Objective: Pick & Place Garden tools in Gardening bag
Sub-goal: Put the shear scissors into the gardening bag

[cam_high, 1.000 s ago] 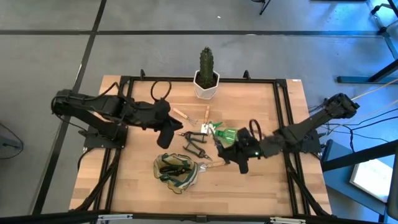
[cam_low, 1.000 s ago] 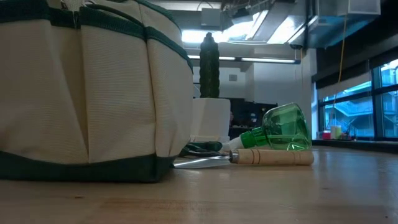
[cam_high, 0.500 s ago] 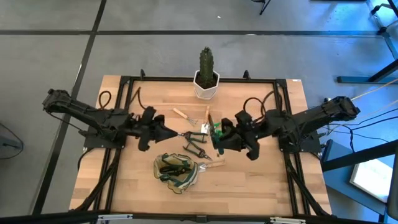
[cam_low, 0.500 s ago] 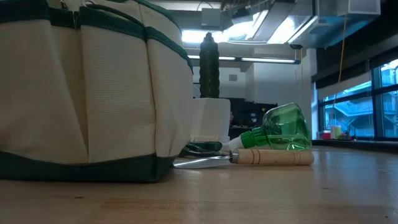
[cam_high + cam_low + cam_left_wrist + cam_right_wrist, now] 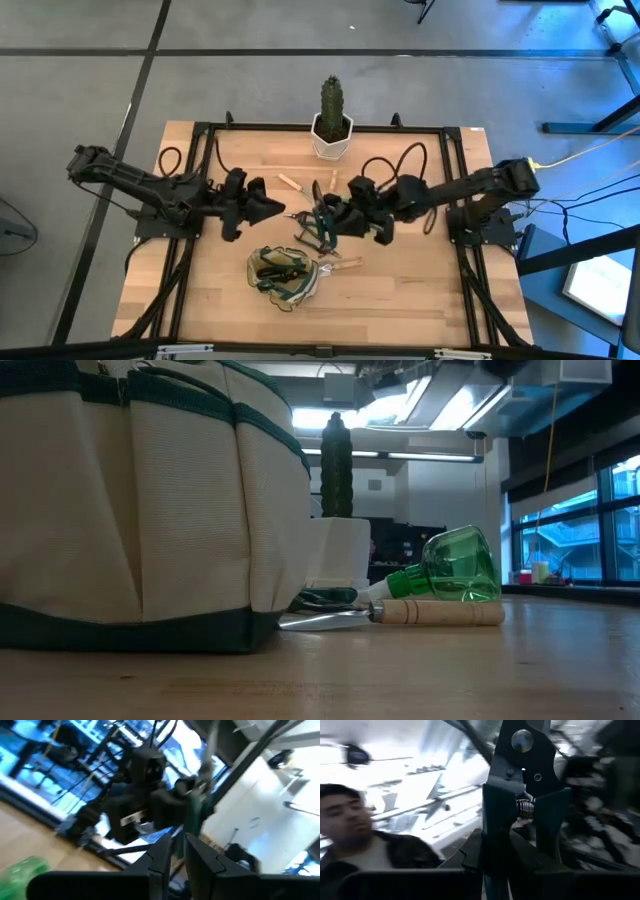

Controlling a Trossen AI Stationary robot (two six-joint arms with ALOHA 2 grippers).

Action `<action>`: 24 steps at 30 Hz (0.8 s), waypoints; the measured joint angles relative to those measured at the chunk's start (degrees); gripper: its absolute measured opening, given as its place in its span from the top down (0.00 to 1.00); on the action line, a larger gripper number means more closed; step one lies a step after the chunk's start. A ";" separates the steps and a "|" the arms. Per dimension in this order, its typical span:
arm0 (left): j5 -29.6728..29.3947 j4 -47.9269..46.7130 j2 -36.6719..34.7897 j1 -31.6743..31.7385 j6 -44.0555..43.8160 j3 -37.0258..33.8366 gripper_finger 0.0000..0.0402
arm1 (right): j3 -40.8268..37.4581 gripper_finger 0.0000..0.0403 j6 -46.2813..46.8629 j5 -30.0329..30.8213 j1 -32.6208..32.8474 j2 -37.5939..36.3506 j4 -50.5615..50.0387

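Right pincer (image 5: pixel 330 215) clamping pruning shears (image 5: pixel 522 795), long axis continuing its fingers, left pincer (image 5: pixel 283 209) closed.

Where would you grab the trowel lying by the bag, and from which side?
Grip the trowel by its wooden handle, from straight above, with the gripper closing across it. It lies flat, blade toward the bag and handle pointing clear of it. The sprayer lies close behind, so a sideways approach looks crowded. The right gripper holds the shears.

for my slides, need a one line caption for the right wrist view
Right gripper shut on pruning shears, held up close to the camera.
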 joint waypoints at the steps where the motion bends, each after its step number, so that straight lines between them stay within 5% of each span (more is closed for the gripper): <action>1: -0.15 -2.03 -0.05 1.07 -0.76 0.00 0.87 | 0.00 0.87 1.42 -2.14 -0.92 1.04 3.02; 6: -3.24 -11.46 -0.44 5.64 -6.05 -0.02 0.89 | 0.00 0.87 7.83 -11.32 -6.22 5.72 10.64; 15: 1.89 -10.48 -0.59 9.80 -6.87 -0.02 0.97 | 0.00 0.87 14.34 -23.48 -13.56 8.87 16.05; 24: 4.99 -12.35 -0.39 12.69 -3.84 -0.02 0.99 | 0.00 0.87 19.51 -28.18 -17.41 11.62 21.23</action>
